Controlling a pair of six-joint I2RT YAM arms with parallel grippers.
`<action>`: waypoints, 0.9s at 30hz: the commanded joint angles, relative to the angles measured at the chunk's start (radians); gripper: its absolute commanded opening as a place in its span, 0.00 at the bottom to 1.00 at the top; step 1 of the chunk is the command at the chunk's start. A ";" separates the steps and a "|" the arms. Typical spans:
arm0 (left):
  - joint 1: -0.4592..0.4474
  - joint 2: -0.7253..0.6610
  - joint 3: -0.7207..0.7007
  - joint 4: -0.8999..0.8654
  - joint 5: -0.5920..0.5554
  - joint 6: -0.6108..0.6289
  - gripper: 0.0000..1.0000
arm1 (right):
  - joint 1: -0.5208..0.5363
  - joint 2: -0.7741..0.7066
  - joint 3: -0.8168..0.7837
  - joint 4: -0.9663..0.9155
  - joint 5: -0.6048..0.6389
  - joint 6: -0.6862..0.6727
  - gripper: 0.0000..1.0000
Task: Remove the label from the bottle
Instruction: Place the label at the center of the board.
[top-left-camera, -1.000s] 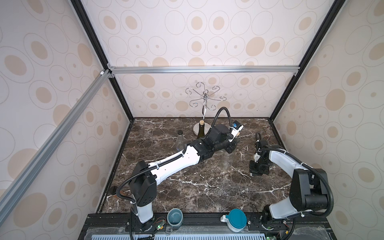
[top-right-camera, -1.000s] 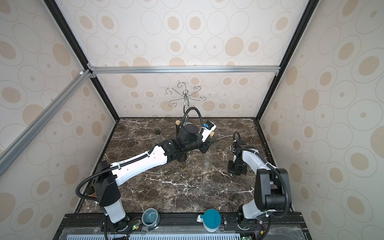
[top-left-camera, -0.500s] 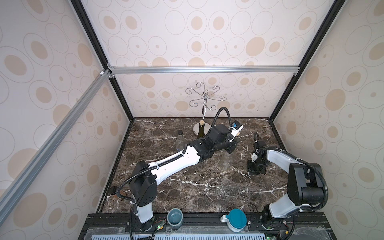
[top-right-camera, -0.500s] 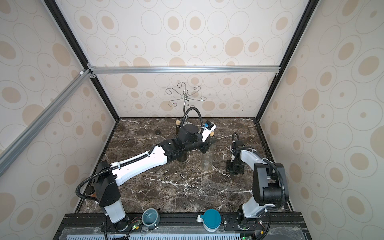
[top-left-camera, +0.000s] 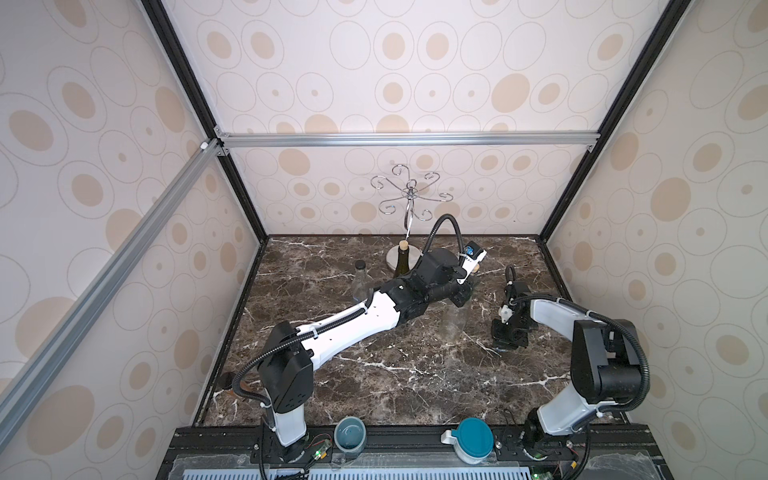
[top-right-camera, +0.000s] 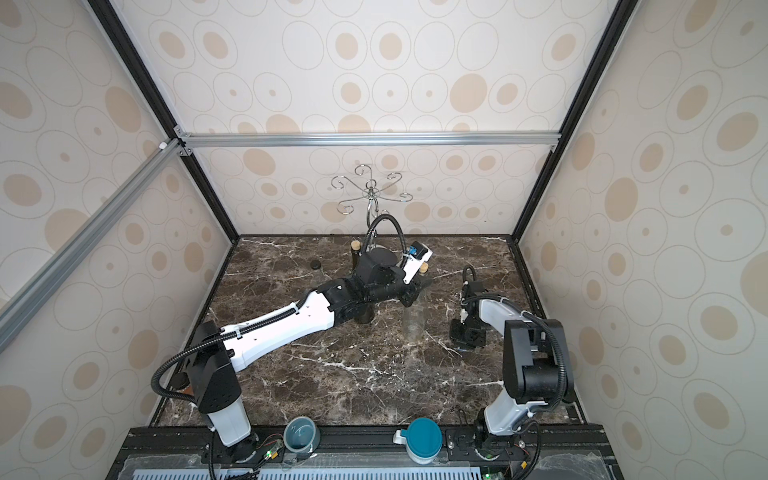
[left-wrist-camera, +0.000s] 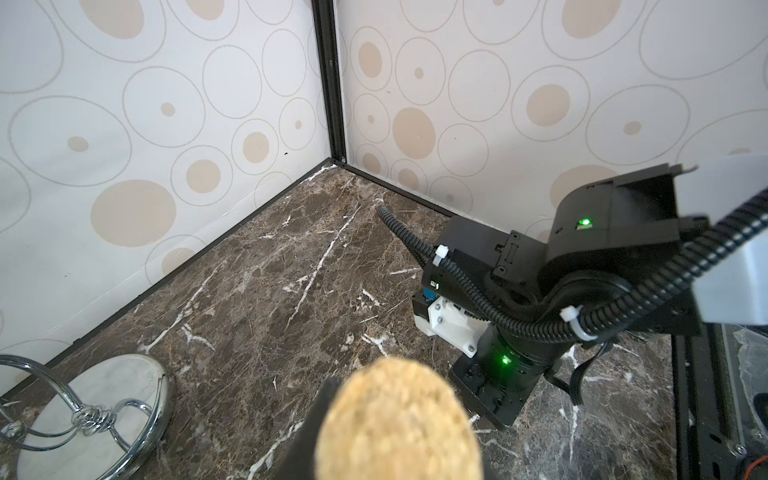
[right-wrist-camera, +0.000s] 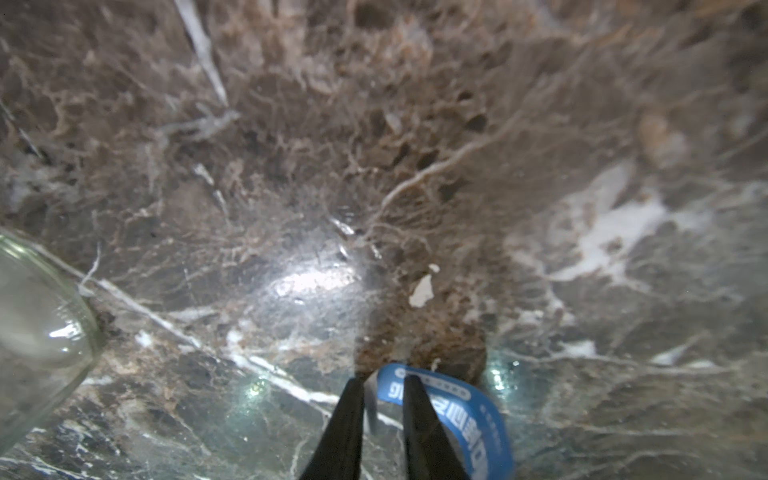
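Off the bottle, curled down at the marble table (right-wrist-camera: 415, 124): blue label (right-wrist-camera: 457, 411), one end in the narrow gap between parted fingers of the right gripper (right-wrist-camera: 382, 379). Nearby, upright: clear glass bottle (top-left-camera: 455, 322), corked, neck clamped by closed left gripper (top-left-camera: 462, 297). Behind: green wine bottle (top-left-camera: 402, 266), wire rack (top-left-camera: 409, 199).

Both top views give me soft, even light: bright walls, a darker marble table (top-left-camera: 395, 374), faint shadows under the arms. My right wrist view is blurry throughout, with white glare on the stone and highlights on the bottle (right-wrist-camera: 37, 324). In the left wrist view, the close cork (left-wrist-camera: 399, 424) is out of focus.
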 joint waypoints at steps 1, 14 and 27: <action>-0.004 0.012 -0.019 -0.077 0.020 -0.016 0.16 | 0.005 0.017 -0.031 -0.002 -0.001 0.004 0.24; -0.005 0.003 -0.025 -0.074 0.013 -0.012 0.16 | -0.002 -0.070 -0.074 -0.053 0.032 0.022 0.45; -0.001 0.010 -0.004 -0.062 0.005 -0.015 0.16 | -0.045 -0.159 -0.090 -0.050 0.019 0.028 0.58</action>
